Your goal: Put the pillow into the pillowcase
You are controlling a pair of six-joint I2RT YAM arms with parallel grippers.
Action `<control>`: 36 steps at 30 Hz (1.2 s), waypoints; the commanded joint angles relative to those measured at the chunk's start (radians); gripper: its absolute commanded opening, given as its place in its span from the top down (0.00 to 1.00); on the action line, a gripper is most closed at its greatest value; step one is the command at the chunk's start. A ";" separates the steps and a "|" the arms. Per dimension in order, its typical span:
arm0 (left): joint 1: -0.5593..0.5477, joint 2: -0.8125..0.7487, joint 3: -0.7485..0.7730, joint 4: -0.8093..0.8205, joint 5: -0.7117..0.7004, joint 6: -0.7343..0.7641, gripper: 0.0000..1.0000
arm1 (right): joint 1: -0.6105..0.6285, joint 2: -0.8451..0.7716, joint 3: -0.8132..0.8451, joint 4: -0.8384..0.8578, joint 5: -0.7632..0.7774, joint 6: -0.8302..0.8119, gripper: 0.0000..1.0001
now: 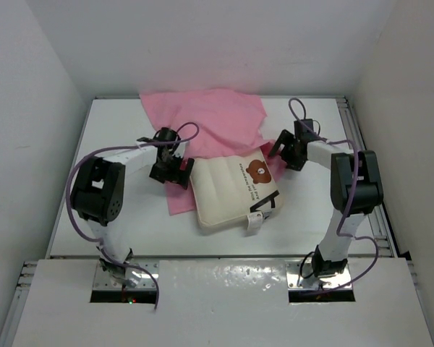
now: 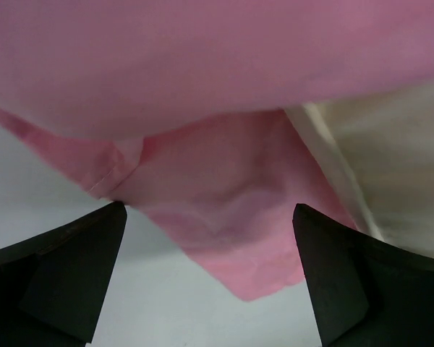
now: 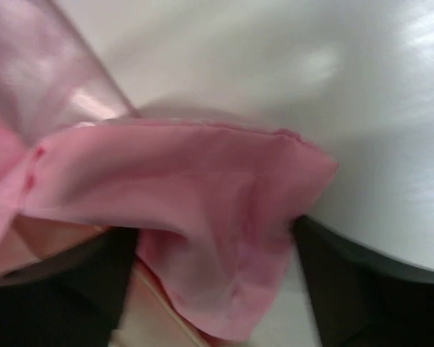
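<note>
The cream-white pillow [image 1: 228,191] with a brown bear print lies mid-table, its far edge against the crumpled pink pillowcase [image 1: 217,123]. Pink fabric also sticks out from under the pillow's left side. My left gripper [image 1: 172,172] is at the pillow's left far corner. In the left wrist view it [image 2: 208,210] is open, with a corner of the pillowcase [image 2: 224,181] lying between the fingers and the pillow [image 2: 398,144] to the right. My right gripper [image 1: 286,152] is at the pillow's right far corner. It [image 3: 215,228] is open, with a fold of the pillowcase [image 3: 188,188] between the fingers and the pillow edge [image 3: 142,311] below.
White walls enclose the white table [image 1: 116,217] on the left, back and right. A metal rail [image 1: 380,217] runs along the right edge. A small white tag [image 1: 254,218] sticks out at the pillow's near right corner.
</note>
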 commanded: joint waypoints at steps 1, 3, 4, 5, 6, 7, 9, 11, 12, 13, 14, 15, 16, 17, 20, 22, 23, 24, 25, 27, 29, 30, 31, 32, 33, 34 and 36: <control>0.010 0.049 -0.048 0.081 0.040 -0.039 0.02 | 0.043 0.049 -0.010 0.003 0.009 0.014 0.27; 0.011 0.083 -0.059 0.093 0.090 -0.031 0.13 | 0.052 0.037 -0.046 0.032 0.006 0.023 0.53; 0.014 0.091 -0.062 0.093 0.108 -0.026 0.32 | 0.055 0.026 -0.060 0.041 0.009 0.029 0.67; 0.014 0.097 -0.062 0.095 0.128 -0.016 0.44 | 0.049 0.001 -0.083 0.052 0.015 0.038 0.91; 0.019 0.106 -0.062 0.095 0.138 -0.010 0.60 | 0.046 -0.016 -0.097 0.055 0.027 0.043 1.00; 0.028 0.109 -0.059 0.093 0.144 -0.003 1.00 | 0.046 -0.036 -0.112 0.061 0.026 0.040 1.00; 0.040 0.091 -0.056 0.073 0.159 0.010 1.00 | 0.037 -0.091 -0.128 0.069 0.000 0.029 1.00; 0.060 0.062 -0.044 0.044 0.191 0.041 1.00 | 0.034 -0.139 -0.143 0.058 -0.025 0.012 1.00; 0.069 0.015 -0.033 0.027 0.196 0.055 1.00 | 0.034 -0.192 -0.145 0.052 -0.041 0.006 1.00; 0.082 -0.012 -0.016 0.009 0.198 0.091 1.00 | 0.031 -0.225 -0.146 0.037 -0.080 0.005 1.00; 0.089 -0.068 0.030 -0.035 0.217 0.110 1.00 | 0.032 -0.288 -0.148 0.032 -0.100 0.000 1.00; 0.099 -0.099 0.064 -0.066 0.230 0.131 1.00 | 0.032 -0.322 -0.143 0.027 -0.117 -0.002 1.00; 0.114 -0.122 0.105 -0.098 0.242 0.173 1.00 | 0.031 -0.348 -0.134 0.012 -0.162 -0.003 1.00; 0.120 -0.163 0.196 -0.167 0.275 0.193 1.00 | 0.026 -0.374 -0.104 0.006 -0.190 -0.003 1.00; 0.122 -0.213 0.333 -0.278 0.306 0.283 1.00 | 0.022 -0.448 -0.025 -0.029 -0.262 -0.008 1.00; 0.122 -0.227 0.455 -0.316 0.281 0.305 1.00 | 0.022 -0.474 0.028 -0.058 -0.276 -0.014 1.00; 0.122 -0.222 0.482 -0.348 0.264 0.308 1.00 | 0.022 -0.480 0.038 -0.063 -0.281 -0.015 1.00; 0.122 -0.217 0.525 -0.358 0.245 0.305 1.00 | 0.020 -0.484 0.047 -0.071 -0.282 -0.015 1.00; 0.122 -0.214 0.547 -0.366 0.230 0.305 1.00 | 0.016 -0.488 0.067 -0.086 -0.285 -0.003 1.00; 0.123 -0.191 0.623 -0.401 0.204 0.310 1.00 | 0.009 -0.495 0.097 -0.089 -0.312 0.009 1.00; 0.123 -0.144 0.851 -0.442 0.169 0.328 1.00 | 0.006 -0.491 0.198 -0.105 -0.316 0.006 1.00; 0.123 -0.124 1.044 -0.451 0.120 0.328 1.00 | 0.006 -0.488 0.313 -0.137 -0.313 -0.018 1.00; 0.122 -0.090 1.134 -0.442 0.087 0.325 1.00 | 0.008 -0.475 0.382 -0.157 -0.296 -0.035 1.00; 0.122 -0.082 1.201 -0.429 0.058 0.316 1.00 | 0.008 -0.469 0.445 -0.175 -0.283 -0.050 1.00; 0.120 -0.084 1.251 -0.362 0.005 0.296 1.00 | 0.006 -0.466 0.561 -0.200 -0.267 -0.076 1.00; 0.119 -0.116 1.263 -0.315 -0.018 0.290 1.00 | 0.008 -0.472 0.602 -0.201 -0.252 -0.086 1.00; 0.117 -0.133 1.298 -0.246 -0.051 0.267 1.00 | 0.008 -0.497 0.660 -0.157 -0.209 -0.092 1.00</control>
